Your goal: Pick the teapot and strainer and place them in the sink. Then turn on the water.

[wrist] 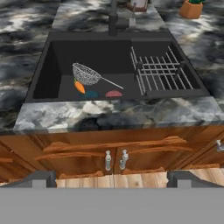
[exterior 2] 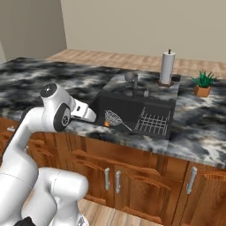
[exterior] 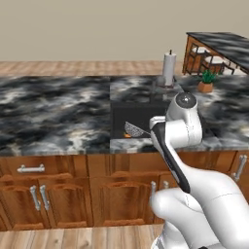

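Two jobs look done, judging from your hand view: the strainer [wrist: 86, 73] lies in the left half of the black sink [wrist: 43, 65] with its handle aimed at the grey rack [wrist: 159, 70], and a teal patch that may be the teapot [wrist: 91, 93] sits near it. Your gripper [wrist: 111, 179] hangs spread and empty, well back from the counter, so the faucet [wrist: 113, 19] at the far rim is probably next; no stream shows
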Tool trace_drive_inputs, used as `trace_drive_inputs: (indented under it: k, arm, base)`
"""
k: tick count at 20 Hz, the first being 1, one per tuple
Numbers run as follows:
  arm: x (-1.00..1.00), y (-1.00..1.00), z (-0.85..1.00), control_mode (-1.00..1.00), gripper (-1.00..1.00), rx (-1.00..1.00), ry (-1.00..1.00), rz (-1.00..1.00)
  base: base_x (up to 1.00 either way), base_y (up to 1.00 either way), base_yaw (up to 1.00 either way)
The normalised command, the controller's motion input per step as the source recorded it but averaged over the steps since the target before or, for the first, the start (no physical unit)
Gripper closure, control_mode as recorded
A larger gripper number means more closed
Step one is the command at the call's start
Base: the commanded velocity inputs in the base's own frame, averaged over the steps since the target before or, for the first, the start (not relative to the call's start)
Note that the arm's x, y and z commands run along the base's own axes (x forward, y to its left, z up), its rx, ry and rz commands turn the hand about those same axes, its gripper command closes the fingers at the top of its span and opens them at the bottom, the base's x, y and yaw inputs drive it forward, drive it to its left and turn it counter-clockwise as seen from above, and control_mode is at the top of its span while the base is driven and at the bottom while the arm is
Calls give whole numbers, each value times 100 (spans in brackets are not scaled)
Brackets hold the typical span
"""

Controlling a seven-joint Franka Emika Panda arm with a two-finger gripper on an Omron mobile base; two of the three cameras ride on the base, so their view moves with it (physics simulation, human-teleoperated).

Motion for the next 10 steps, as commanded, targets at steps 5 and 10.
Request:
trace_drive_inputs:
  k: [5,10]
  arm:
    - [0,0,0,100,-100,0,0,0]
    - [0,0,0,100,-100,0,0,0]
  base:
    - [5,-75,15]
    - [33,-80,6]
